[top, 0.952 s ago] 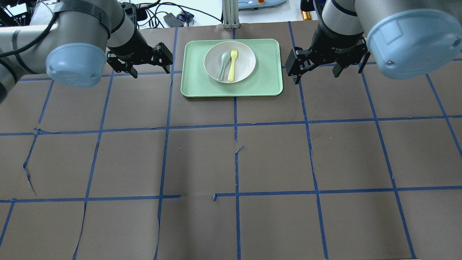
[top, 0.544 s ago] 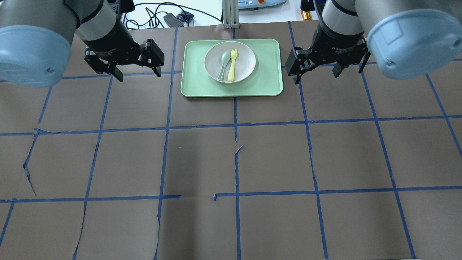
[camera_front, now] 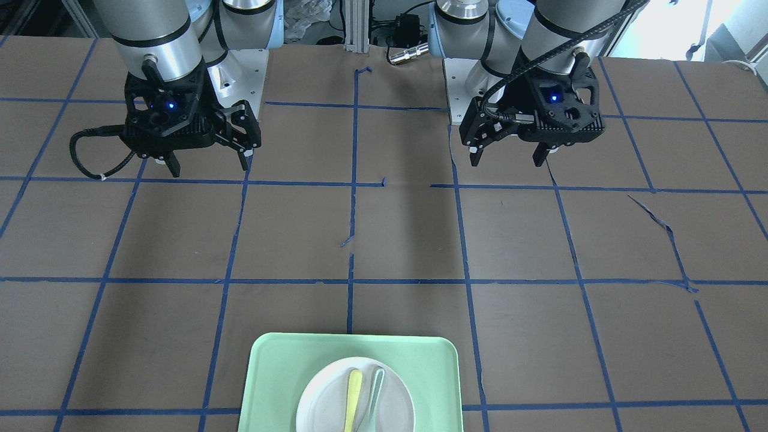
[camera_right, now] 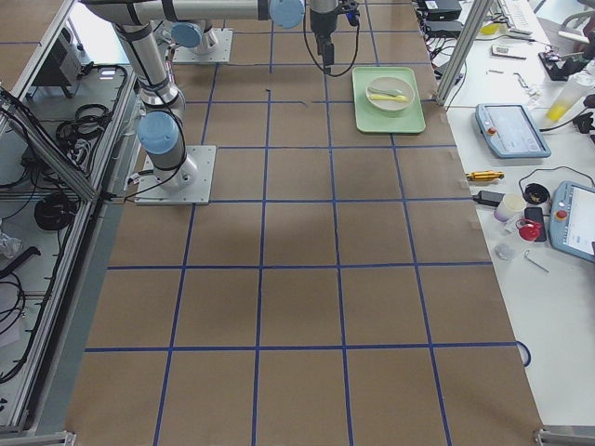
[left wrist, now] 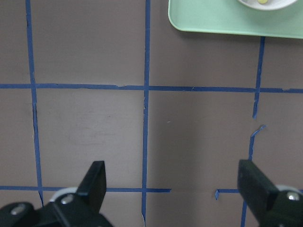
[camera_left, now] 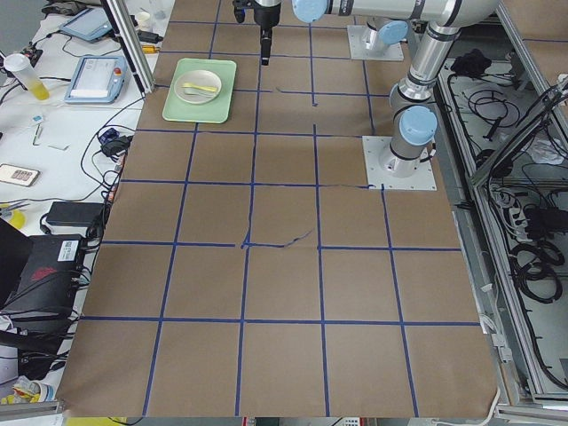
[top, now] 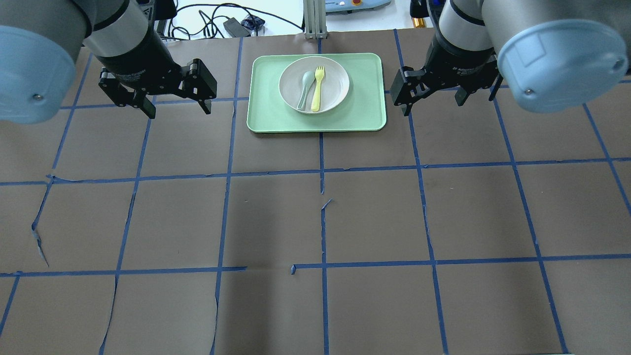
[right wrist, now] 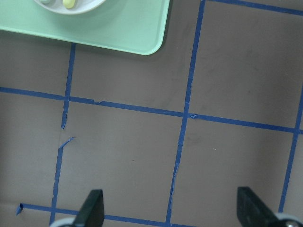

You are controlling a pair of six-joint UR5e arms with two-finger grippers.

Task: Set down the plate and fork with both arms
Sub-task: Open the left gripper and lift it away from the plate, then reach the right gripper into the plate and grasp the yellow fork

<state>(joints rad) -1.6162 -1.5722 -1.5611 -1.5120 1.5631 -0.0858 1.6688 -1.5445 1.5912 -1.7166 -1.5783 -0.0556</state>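
You're at the approach: left gripper [top: 179, 111] and right gripper [top: 434, 106] hang spread, empty; reach next for plate [top: 340, 79] and fork [top: 318, 91].

Wrist cameras sit behind the left tool [left wrist: 172, 179] and right tool [right wrist: 170, 204], looking down at the desk [left wrist: 90, 52]; both share the tray [left wrist: 213, 21] ahead.

**Left gripper moves away from the tray**

In the overhead view the left gripper [top: 179, 112] now stands further to the view's left and a little lower than one second ago, so its gap to the green tray [top: 367, 98] is wider. The left elbow cap [top: 29, 69] slides to the left edge. The right elbow cap [top: 557, 61] shifts only slightly, left and down.
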